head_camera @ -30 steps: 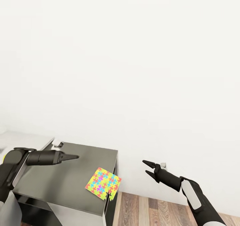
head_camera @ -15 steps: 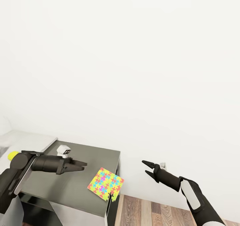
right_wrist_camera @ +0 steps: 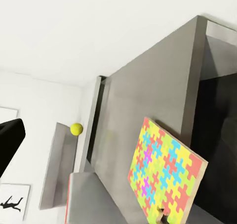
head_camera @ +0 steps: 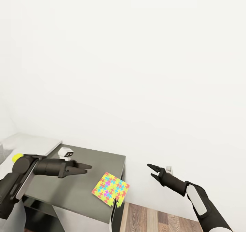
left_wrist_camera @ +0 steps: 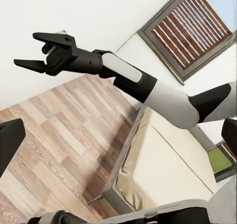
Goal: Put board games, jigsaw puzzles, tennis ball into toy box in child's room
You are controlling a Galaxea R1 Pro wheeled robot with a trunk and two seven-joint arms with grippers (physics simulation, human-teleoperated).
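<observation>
One jigsaw puzzle (head_camera: 110,189), a bright multicoloured sheet, lies at the front right corner of the table's dark grey section (head_camera: 82,194), one corner hanging over the edge; it also appears in the right wrist view (right_wrist_camera: 165,177). The tennis ball (head_camera: 16,157) peeks out behind my left arm on the white section (head_camera: 32,143), and the right wrist view has the ball (right_wrist_camera: 76,129) too. My left gripper (head_camera: 88,168) hovers over the dark top, left of the puzzle, fingers slightly apart and empty. My right gripper (head_camera: 150,169) hangs open over the floor right of the table (left_wrist_camera: 27,50). The board games and toy box are out of view.
A small white camera sits on my left wrist. A wrist camera (head_camera: 169,170) sits just behind my right gripper. Wood-plank floor (head_camera: 153,218) lies right of the table. The bed (left_wrist_camera: 163,169) and a window (left_wrist_camera: 190,26) are behind me.
The head view has shifted slightly, bringing more of the ball into sight. My left gripper has reached further right over the dark top and its fingers have parted. The right arm has barely moved.
</observation>
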